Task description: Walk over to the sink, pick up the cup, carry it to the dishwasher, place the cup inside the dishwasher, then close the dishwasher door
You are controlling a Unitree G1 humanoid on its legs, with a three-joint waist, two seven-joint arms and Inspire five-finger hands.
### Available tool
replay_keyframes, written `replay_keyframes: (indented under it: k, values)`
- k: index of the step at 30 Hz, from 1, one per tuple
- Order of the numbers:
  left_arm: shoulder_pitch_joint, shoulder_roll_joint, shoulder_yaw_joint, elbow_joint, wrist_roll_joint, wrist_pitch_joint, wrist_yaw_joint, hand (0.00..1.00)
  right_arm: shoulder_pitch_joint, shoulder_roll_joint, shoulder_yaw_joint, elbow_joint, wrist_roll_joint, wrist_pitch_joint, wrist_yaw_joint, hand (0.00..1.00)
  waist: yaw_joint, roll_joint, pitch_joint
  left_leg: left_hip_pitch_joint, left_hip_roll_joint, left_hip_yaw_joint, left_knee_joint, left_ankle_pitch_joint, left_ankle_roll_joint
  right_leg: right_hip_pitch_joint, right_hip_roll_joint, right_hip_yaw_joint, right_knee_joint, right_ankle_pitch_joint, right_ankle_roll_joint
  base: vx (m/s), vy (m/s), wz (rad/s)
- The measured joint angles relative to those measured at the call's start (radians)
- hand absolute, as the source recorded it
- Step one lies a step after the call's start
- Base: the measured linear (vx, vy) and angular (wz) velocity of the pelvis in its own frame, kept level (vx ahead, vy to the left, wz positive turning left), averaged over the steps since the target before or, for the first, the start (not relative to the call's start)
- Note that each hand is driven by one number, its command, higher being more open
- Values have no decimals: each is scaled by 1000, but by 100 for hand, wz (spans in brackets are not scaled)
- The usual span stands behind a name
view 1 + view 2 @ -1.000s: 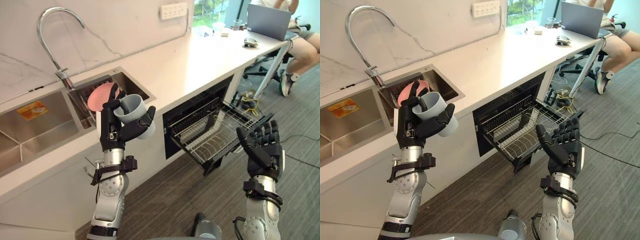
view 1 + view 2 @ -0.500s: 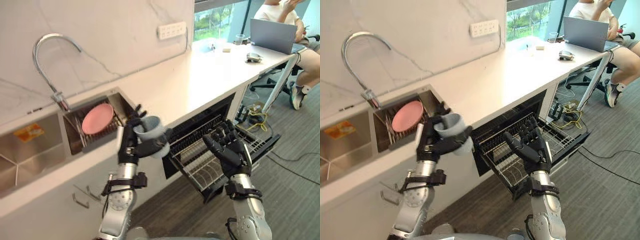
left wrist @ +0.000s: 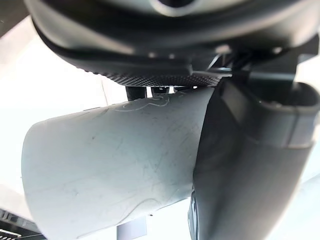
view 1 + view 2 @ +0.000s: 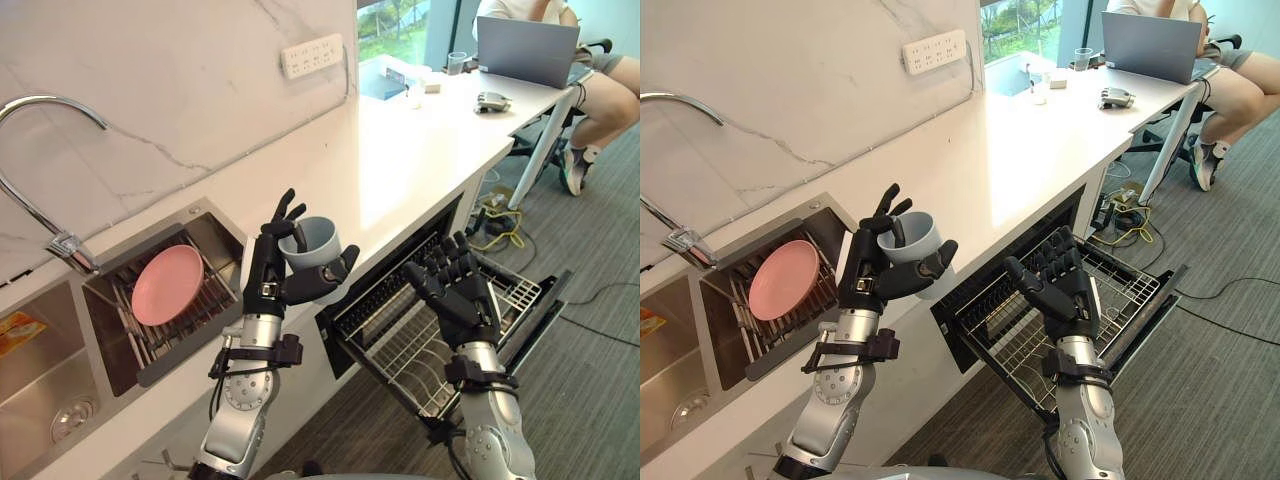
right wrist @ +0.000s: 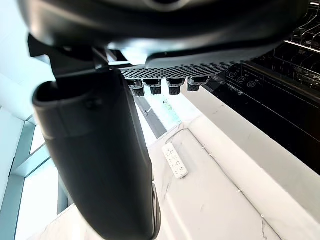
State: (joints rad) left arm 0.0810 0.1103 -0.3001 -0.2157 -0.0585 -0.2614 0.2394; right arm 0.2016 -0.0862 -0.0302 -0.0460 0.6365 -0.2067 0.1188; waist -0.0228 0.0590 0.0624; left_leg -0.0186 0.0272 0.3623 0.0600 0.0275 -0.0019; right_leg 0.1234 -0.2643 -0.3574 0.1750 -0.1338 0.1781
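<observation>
Mid-carry, the left hand (image 4: 266, 282) grips the cup (image 4: 314, 247) by the tabletop (image 4: 400, 150) edge, the right hand (image 4: 456, 296) spread empty at its 3 o'clock, so lowering it into the rack (image 4: 392, 342) at 4 o'clock likely comes next.

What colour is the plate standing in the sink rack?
The plate is plain pink; it shows best in the left eye view.

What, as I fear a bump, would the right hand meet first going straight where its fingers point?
Probably the back wall or window beyond the counter; the right hand points about level that way, though depth is unclear.
</observation>
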Motion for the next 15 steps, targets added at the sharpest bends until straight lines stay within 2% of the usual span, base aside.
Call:
replay_keyframes:
  k: [1,3,6,11,15]
  values:
    - [0,-1,1,-4,0,0,2,0,-1,2,0,0,1,0,3,100,3,-1,0,1,0,3,-3,-2,2,-15,-3,-1,22,0,0,6,63,-15]
    - [-1,-7,12,-18,2,0,3,0,-2,6,-2,-2,11,9,44,100,2,-2,0,3,2,7,-8,-8,11,-96,-31,-5,175,0,-1,-6,88,-10]
    - [-11,-5,36,-21,3,-1,5,0,-8,16,8,-5,21,31,144,100,-3,-23,9,25,-6,10,-6,-17,25,-128,-68,-22,268,12,-19,3,72,-4]
    - [-53,12,118,-16,-2,-4,36,0,-67,12,47,-6,91,109,298,100,1,-39,15,28,-4,33,0,-19,30,-124,-70,-24,241,18,-28,-5,11,-14]
    - [-73,26,162,-15,-31,-27,33,0,-77,-21,35,-68,89,154,371,100,9,-56,15,-4,-2,36,12,-10,23,-44,-21,-32,31,22,-20,-29,-91,-2]
